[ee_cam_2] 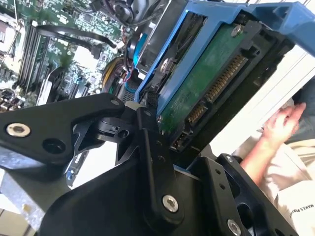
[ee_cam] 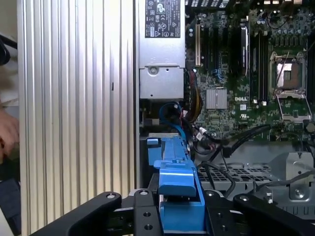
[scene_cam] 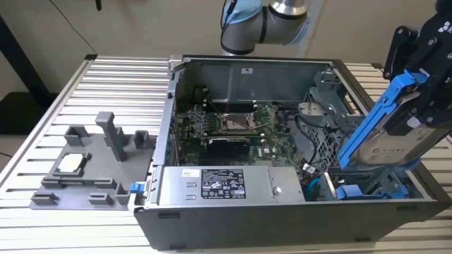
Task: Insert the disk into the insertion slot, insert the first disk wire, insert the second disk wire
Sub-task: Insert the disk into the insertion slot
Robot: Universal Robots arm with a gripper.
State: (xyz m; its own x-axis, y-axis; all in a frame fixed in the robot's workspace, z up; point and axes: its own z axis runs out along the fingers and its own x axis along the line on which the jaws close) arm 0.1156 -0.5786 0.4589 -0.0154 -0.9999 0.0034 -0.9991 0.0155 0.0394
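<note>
Below your gripper (ee_cam: 179,216), which pinches the disk (scene_cam: 388,148) at a tilt, the slot (scene_cam: 363,186) lies unfilled, so insertion likely needs squaring first.

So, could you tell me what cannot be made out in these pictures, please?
- Dark grey metal insertion slot: in the exterior view, the tilted silver-grey metal disk in its bright blue plastic carrier hides part of it.
- Black gripper: the exterior view's right edge cuts it off.
- Disk wires: cannot be told from other cables in the first wrist view.
- Person's hand: blurred in the second wrist view.
</note>
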